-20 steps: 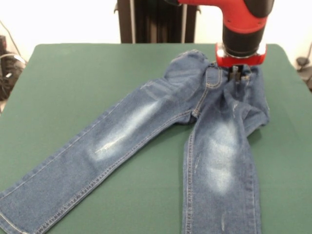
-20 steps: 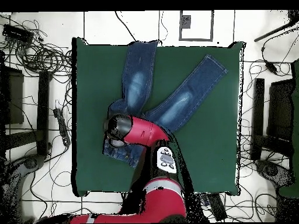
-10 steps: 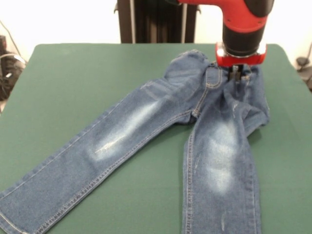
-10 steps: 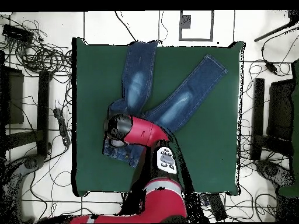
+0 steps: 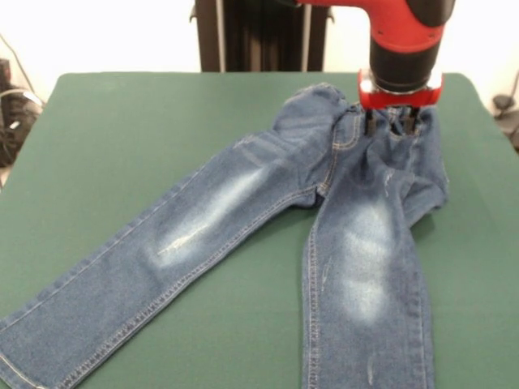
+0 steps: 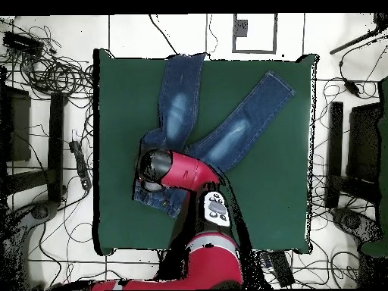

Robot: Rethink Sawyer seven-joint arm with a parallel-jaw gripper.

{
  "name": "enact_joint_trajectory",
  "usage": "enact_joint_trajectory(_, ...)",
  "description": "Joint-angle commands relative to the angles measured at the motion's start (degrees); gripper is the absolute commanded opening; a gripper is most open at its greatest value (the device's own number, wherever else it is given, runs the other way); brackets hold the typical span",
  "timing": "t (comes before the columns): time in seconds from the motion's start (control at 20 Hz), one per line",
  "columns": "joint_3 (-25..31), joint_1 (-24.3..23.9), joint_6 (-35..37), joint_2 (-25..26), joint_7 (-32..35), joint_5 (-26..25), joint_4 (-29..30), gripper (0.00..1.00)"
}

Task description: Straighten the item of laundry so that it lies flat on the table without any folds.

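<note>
On table (image 5: pixel 122 130): jeans (image 5: pixel 243 203), no legible labels.

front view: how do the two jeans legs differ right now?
The left-hand leg runs diagonally toward the near left corner of the table; the right-hand leg runs almost straight toward the camera. The left-hand leg's hemmed cuff shows; the right-hand leg's cuff is cut off by the picture's edge. The cloth bunches beside the right-hand leg's top, near the gripper. Both have pale faded thigh patches.

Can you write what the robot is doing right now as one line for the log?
gripper: open, fingers apart, at waistband | jeans: legs spread in a V, bunched near waist, not flat yet | table: green
</note>
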Motion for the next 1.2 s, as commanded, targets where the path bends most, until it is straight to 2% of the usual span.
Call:
enact_joint_trajectory(0.05,6.50,1.11,1.30,2.37,11.76,2.95,3.72,1.00)
enact_joint_trajectory(0.3,6.78,1.35,1.41,2.22,12.33,3.51,3.50,1.00)
enact_joint_trajectory(0.9,5.46,4.03,8.31,-2.97,15.61,4.60,4.20,1.00)
enact_joint_trajectory(1.2,5.15,4.89,8.99,-2.85,16.24,5.32,3.01,1.00)
